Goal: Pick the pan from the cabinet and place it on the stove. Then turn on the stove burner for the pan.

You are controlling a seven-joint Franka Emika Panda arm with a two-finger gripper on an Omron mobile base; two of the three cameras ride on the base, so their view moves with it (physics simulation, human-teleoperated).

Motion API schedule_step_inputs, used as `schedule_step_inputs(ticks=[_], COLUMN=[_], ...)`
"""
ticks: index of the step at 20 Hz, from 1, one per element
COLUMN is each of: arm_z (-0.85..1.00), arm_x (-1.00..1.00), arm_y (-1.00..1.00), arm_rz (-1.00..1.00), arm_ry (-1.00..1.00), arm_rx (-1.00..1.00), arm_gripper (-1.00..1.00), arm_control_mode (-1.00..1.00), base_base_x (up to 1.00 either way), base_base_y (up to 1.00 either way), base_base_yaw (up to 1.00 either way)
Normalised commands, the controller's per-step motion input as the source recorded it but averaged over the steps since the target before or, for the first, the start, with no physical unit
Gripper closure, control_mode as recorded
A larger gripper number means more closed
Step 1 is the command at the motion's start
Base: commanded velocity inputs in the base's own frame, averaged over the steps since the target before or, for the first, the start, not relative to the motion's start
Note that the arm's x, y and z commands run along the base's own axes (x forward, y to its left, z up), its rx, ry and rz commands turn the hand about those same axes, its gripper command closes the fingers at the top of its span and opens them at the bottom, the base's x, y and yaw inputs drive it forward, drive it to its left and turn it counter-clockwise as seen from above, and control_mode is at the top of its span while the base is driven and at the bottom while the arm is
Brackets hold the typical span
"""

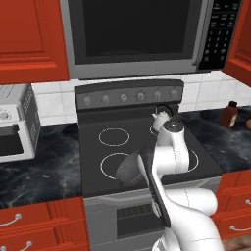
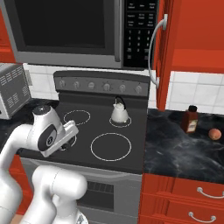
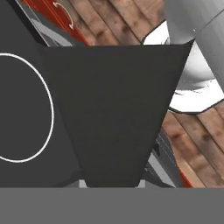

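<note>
The pan (image 1: 128, 167) is a dark round shape, tilted, hanging low over the stove's (image 1: 142, 147) front-left ring (image 1: 110, 165). My gripper (image 1: 142, 164) is shut on the pan, mostly hidden behind my own arm. In the hand view the pan (image 3: 113, 113) is a broad dark slab right in front of the camera, covering the fingertips, with the white burner ring (image 3: 46, 105) to its left. From the right base view my hand (image 2: 66, 131) sits over the stove's front-left corner. The red cabinet (image 2: 197, 30) stands at the upper right, its door (image 2: 162, 65) swung open.
A white kettle (image 2: 119, 111) sits on the back-right ring. A row of grey knobs (image 1: 130, 97) lines the stove's back panel, under the microwave (image 1: 137, 34). A toaster oven (image 1: 14, 122) stands on the left counter; a brown bottle (image 2: 190, 119) and an orange fruit (image 2: 214, 134) on the right.
</note>
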Motion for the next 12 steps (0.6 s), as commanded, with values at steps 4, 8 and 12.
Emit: schedule_step_inputs(ticks=[4, 8, 12], arm_z=[-0.54, -0.52, -0.44], arm_x=[0.37, 0.40, 0.34], arm_y=[0.08, 0.12, 0.13], arm_rz=[0.00, 0.00, 0.00], arm_ry=[0.00, 0.00, 0.00], arm_rx=[0.00, 0.00, 0.00], arm_gripper=[1.00, 1.00, 1.00], arm_control_mode=[-1.00, -1.00, -1.00], base_base_x=[0.00, 0.00, 0.00], base_base_y=[0.00, 0.00, 0.00], base_base_yaw=[0.00, 0.00, 0.00])
